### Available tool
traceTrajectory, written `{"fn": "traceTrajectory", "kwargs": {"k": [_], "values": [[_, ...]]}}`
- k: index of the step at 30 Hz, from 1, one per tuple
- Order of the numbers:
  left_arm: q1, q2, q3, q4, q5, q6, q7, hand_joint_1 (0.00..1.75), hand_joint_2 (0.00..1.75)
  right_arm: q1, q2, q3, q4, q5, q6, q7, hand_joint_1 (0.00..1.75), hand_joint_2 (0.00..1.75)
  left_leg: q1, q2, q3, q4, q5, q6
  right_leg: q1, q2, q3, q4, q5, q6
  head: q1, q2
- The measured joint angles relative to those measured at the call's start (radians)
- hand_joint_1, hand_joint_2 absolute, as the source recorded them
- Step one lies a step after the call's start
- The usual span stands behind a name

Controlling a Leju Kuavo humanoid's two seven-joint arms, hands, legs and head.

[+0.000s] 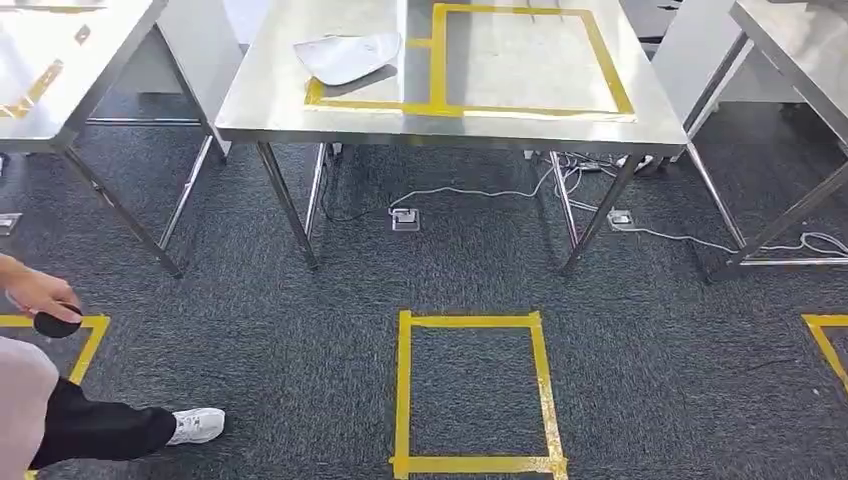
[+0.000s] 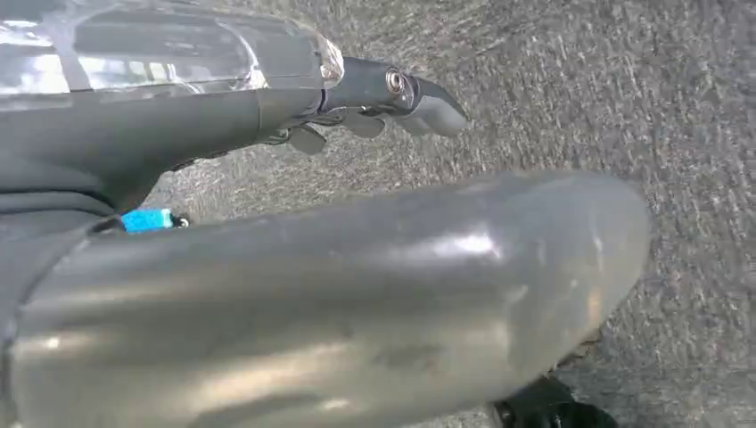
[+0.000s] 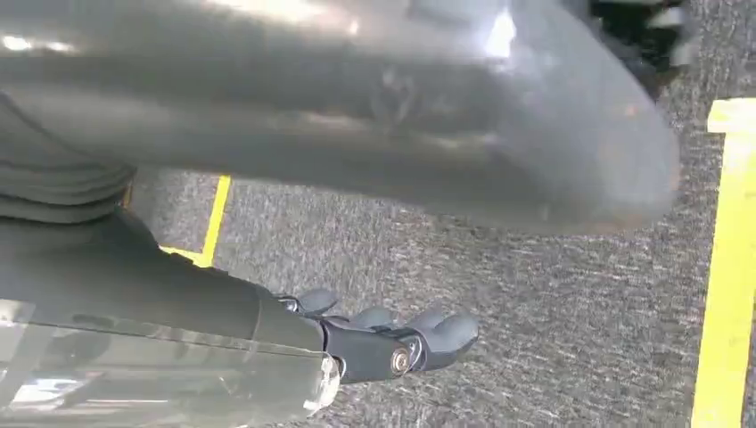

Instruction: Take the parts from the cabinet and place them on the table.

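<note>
Head view: one white part (image 1: 347, 57) on table (image 1: 300, 110); both hands' fingers (image 2: 419, 107) apart, empty.

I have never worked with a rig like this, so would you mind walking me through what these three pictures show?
This is a two-legged humanoid robot with two arms. The wide picture is its head view, looking down at a steel table marked with yellow tape; one pale curved part lies on it. At the left edge a person's hand holds a dark round object. The other two pictures come from wrist cameras on hanging arms, aimed at the grey carpet. The left hand and right hand hold nothing, fingers loosely extended.
</note>
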Motion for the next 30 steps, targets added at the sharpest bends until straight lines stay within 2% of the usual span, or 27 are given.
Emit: {"fn": "traceTrajectory", "kwargs": {"k": [1, 2, 3, 4, 5, 6, 7, 8, 9, 11, 12, 13, 14, 15, 16, 17, 18, 21, 22, 23, 24, 25, 26, 27, 28, 29, 30], "values": [[0.000, -0.001, 0.000, 0.000, 0.000, -0.001, 0.000, 0.00, 0.00, -0.001, -0.001, 0.000, 0.000, 0.000, 0.000, 0.000, 0.00, 0.00, 0.001, 0.008, 0.012, 0.001, -0.009, -0.006, 0.000, -0.022, 0.039, -0.090, 0.049, -0.002, 0.004, 0.000], [0.002, -0.001, 0.000, 0.000, 0.000, -0.001, 0.000, 0.00, 0.00, -0.003, 0.000, 0.000, 0.000, 0.000, 0.001, 0.000, 0.00, 0.00, -0.005, 0.018, 0.014, 0.000, -0.017, -0.014, 0.012, -0.069, 0.056, -0.116, 0.029, -0.006, 0.009, 0.000], [0.003, -0.001, 0.000, 0.000, 0.000, -0.001, 0.000, 0.00, 0.00, -0.011, 0.001, 0.000, 0.000, 0.000, 0.001, 0.000, 0.00, 0.00, -0.011, 0.028, 0.014, 0.009, -0.025, -0.024, 0.015, -0.069, 0.066, -0.143, 0.023, -0.022, 0.016, 0.000], [0.003, -0.001, 0.000, 0.000, 0.000, -0.002, 0.000, 0.00, 0.00, -0.015, 0.001, 0.000, 0.000, 0.000, 0.001, 0.000, 0.00, 0.00, -0.014, 0.043, 0.013, 0.009, -0.028, -0.027, 0.015, -0.054, 0.058, -0.142, 0.013, -0.035, 0.011, 0.000], [0.002, -0.001, 0.000, 0.000, 0.000, -0.002, 0.002, 0.00, 0.00, -0.013, 0.000, 0.000, 0.000, 0.000, 0.001, 0.000, 0.00, 0.00, -0.013, 0.058, 0.014, 0.004, -0.028, -0.029, 0.017, -0.041, 0.054, -0.141, 0.010, -0.039, -0.004, 0.000], [0.001, -0.001, 0.000, 0.000, 0.000, -0.002, 0.002, 0.00, 0.00, -0.009, -0.001, -0.001, 0.000, 0.000, 0.001, 0.000, 0.00, 0.00, -0.012, 0.072, 0.019, 0.003, -0.031, -0.033, 0.018, -0.028, 0.053, -0.141, 0.010, -0.046, -0.009, 0.000], [-0.002, -0.002, 0.000, 0.000, 0.000, -0.002, 0.002, 0.00, 0.00, -0.005, -0.001, -0.001, 0.000, 0.000, 0.001, 0.000, 0.00, 0.00, -0.009, 0.065, 0.021, 0.005, -0.045, -0.041, 0.011, -0.016, 0.057, -0.147, 0.012, -0.053, -0.007, 0.000], [-0.006, -0.002, 0.000, 0.000, 0.000, -0.003, 0.001, 0.00, 0.00, -0.003, -0.001, -0.001, 0.000, 0.000, 0.000, 0.000, 0.00, 0.00, -0.005, -0.012, 0.012, 0.032, -0.066, -0.044, 0.011, -0.010, 0.058, -0.148, 0.011, -0.058, -0.015, 0.000], [-0.006, -0.002, 0.000, 0.000, 0.000, -0.002, 0.001, 0.00, 0.00, -0.006, -0.001, -0.001, 0.000, 0.000, 0.000, 0.001, 0.00, 0.00, -0.002, -0.039, -0.027, 0.104, -0.103, -0.043, 0.011, 0.002, 0.057, -0.149, 0.012, -0.063, -0.020, 0.000], [-0.004, -0.001, 0.000, 0.000, 0.000, -0.002, 0.002, 0.00, 0.00, -0.009, 0.000, -0.002, 0.000, 0.000, 0.001, 0.001, 0.00, 0.00, -0.003, -0.042, -0.128, 0.279, -0.166, -0.044, 0.011, 0.027, 0.057, -0.149, 0.010, -0.066, -0.037, 0.000], [-0.001, -0.001, 0.000, 0.000, 0.000, -0.002, 0.002, 0.00, 0.00, -0.008, 0.000, -0.002, 0.000, 0.000, 0.002, 0.001, 0.00, 0.00, -0.003, -0.041, -0.167, 0.330, -0.169, -0.044, 0.012, 0.039, 0.059, -0.149, 0.010, -0.067, -0.042, 0.000], [0.000, -0.001, 0.000, 0.000, 0.000, -0.003, 0.002, 0.00, 0.00, -0.007, 0.000, -0.002, 0.000, 0.000, 0.002, 0.001, 0.00, 0.00, -0.003, -0.040, -0.188, 0.337, -0.147, -0.043, 0.012, 0.051, 0.060, -0.149, 0.009, -0.066, -0.043, 0.000], [0.000, -0.001, 0.000, 0.000, 0.000, -0.002, 0.001, 0.00, 0.00, -0.006, -0.001, -0.002, 0.000, 0.000, 0.002, 0.001, 0.00, 0.00, -0.003, -0.041, -0.185, 0.296, -0.095, -0.041, 0.012, 0.065, 0.063, -0.148, 0.008, -0.065, -0.044, 0.000], [0.000, -0.001, 0.000, 0.000, 0.000, -0.003, 0.000, 0.00, 0.00, -0.005, 0.000, -0.002, 0.000, 0.000, 0.002, 0.001, 0.00, 0.00, -0.002, -0.046, -0.163, 0.226, -0.037, -0.038, 0.012, 0.078, 0.067, -0.148, 0.007, -0.063, -0.044, 0.000], [-0.001, 0.000, 0.000, 0.000, 0.000, -0.002, -0.002, 0.00, 0.00, -0.006, 0.000, -0.002, 0.000, 0.000, 0.002, 0.001, 0.00, 0.00, -0.001, -0.072, -0.133, 0.143, 0.020, -0.035, 0.011, 0.091, 0.071, -0.147, 0.005, -0.059, -0.044, 0.000], [0.000, 0.000, 0.000, 0.000, 0.000, -0.002, -0.004, 0.00, 0.00, -0.006, 0.000, -0.002, 0.000, 0.000, 0.002, 0.001, 0.00, 0.00, 0.004, -0.137, -0.114, 0.091, 0.038, -0.032, 0.009, 0.101, 0.069, -0.147, 0.003, -0.055, -0.047, 0.000], [0.000, -0.001, 0.000, 0.000, 0.000, -0.002, -0.005, 0.00, 0.00, -0.011, 0.000, -0.002, 0.000, 0.000, 0.002, 0.001, 0.00, 0.00, 0.007, -0.154, -0.110, 0.072, 0.033, -0.032, 0.012, 0.115, 0.066, -0.139, 0.002, -0.048, -0.050, 0.000], [0.001, -0.001, 0.000, 0.000, 0.000, -0.003, -0.005, 0.00, 0.00, -0.008, 0.000, -0.002, 0.000, -0.001, 0.002, 0.001, 0.00, 0.00, -0.001, -0.115, -0.105, 0.067, 0.028, -0.019, 0.003, 0.156, 0.055, -0.151, 0.016, -0.023, -0.045, 0.000], [0.000, -0.004, 0.000, 0.000, 0.000, -0.003, -0.005, 0.00, 0.00, -0.006, -0.002, -0.002, 0.000, -0.001, 0.002, 0.001, 0.00, 0.00, 0.006, -0.097, -0.105, 0.059, 0.032, -0.012, 0.003, 0.169, 0.051, -0.149, 0.017, -0.017, -0.045, 0.000], [-0.001, -0.003, 0.000, 0.000, 0.000, -0.003, -0.005, 0.00, 0.00, -0.005, -0.003, -0.002, 0.000, -0.001, 0.002, 0.001, 0.00, 0.00, 0.006, -0.080, -0.102, 0.057, 0.035, -0.006, 0.011, 0.106, 0.041, -0.130, -0.001, -0.014, -0.040, 0.000], [0.000, -0.002, 0.000, 0.000, 0.000, -0.003, -0.005, 0.00, 0.00, -0.006, -0.002, -0.002, 0.000, -0.002, 0.002, 0.001, 0.00, 0.00, 0.003, -0.062, -0.101, 0.056, 0.034, 0.000, 0.012, 0.057, 0.018, -0.081, -0.035, -0.011, -0.022, 0.000], [0.004, -0.001, 0.000, 0.000, 0.000, -0.003, -0.003, 0.00, 0.00, -0.011, -0.002, -0.002, 0.000, -0.001, 0.003, 0.001, 0.00, 0.00, -0.003, -0.041, -0.101, 0.057, 0.032, 0.003, 0.011, 0.030, -0.019, -0.004, -0.078, -0.007, -0.009, 0.000], [0.007, 0.000, 0.000, 0.000, 0.000, -0.003, -0.001, 0.00, 0.00, -0.014, -0.002, -0.003, 0.000, -0.002, 0.003, 0.001, 0.00, 0.00, -0.007, -0.019, -0.101, 0.057, 0.031, 0.005, 0.010, 0.018, -0.058, 0.081, -0.116, -0.005, -0.006, 0.000], [0.007, 0.000, 0.000, 0.000, 0.000, -0.003, 0.002, 0.00, 0.00, -0.012, 0.000, -0.003, 0.000, -0.002, 0.003, 0.001, 0.00, 0.00, -0.011, 0.000, -0.101, 0.057, 0.029, 0.008, 0.010, 0.014, -0.085, 0.145, -0.139, -0.005, -0.006, 0.000], [0.006, 0.000, 0.000, 0.000, 0.000, -0.003, 0.002, 0.00, 0.00, -0.009, 0.000, -0.003, 0.000, -0.002, 0.003, 0.002, 0.00, 0.00, -0.014, 0.014, -0.100, 0.057, 0.028, 0.010, 0.010, 0.012, -0.088, 0.163, -0.136, -0.007, -0.004, 0.000], [0.004, 0.000, -0.001, 0.000, 0.000, -0.003, 0.002, 0.00, 0.00, -0.005, 0.000, -0.003, 0.000, -0.002, 0.003, 0.003, 0.00, 0.00, -0.017, 0.025, -0.099, 0.057, 0.027, 0.011, 0.011, 0.012, -0.070, 0.139, -0.112, -0.012, -0.002, 0.000], [0.002, 0.000, -0.001, 0.000, 0.000, -0.003, 0.002, 0.00, 0.00, -0.002, 0.000, -0.003, 0.000, -0.002, 0.003, 0.003, 0.00, 0.00, -0.022, 0.036, -0.098, 0.057, 0.026, 0.011, 0.014, 0.011, -0.031, 0.068, -0.070, -0.021, 0.002, 0.000]]}}
